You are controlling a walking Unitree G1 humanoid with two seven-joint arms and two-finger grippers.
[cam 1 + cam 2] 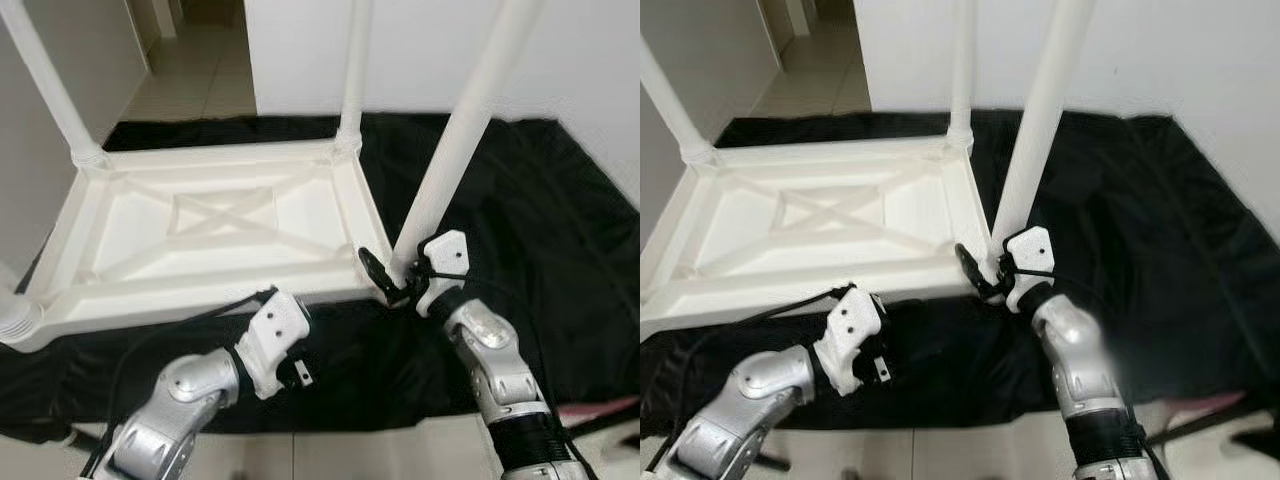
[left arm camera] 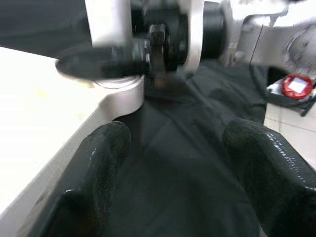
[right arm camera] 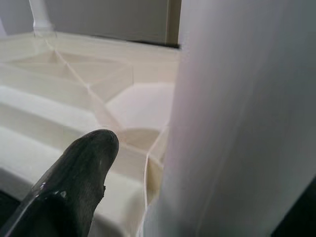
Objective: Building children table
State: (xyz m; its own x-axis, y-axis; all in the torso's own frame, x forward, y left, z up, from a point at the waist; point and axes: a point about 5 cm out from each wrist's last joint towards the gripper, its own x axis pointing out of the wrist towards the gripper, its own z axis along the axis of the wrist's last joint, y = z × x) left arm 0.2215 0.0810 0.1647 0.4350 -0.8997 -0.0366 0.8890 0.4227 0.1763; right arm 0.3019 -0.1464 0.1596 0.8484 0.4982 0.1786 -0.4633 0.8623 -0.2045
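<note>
At near corner of upturned table (image 1: 215, 225): right gripper (image 1: 392, 277) open at leg (image 1: 455, 150). Just off near edge, over black cloth (image 1: 560, 230): left gripper (image 2: 173, 153) spread, holding nothing.

Right arm reaches forward and up, its gripper (image 1: 398, 283) low in front of the robot with the black fingers (image 3: 74, 182) spread and angled to the robot's left. Left arm is bent across the lower left, its gripper (image 2: 173, 168) pointing toward the right one, fingers (image 2: 98, 163) parted, closed on nothing.
</note>
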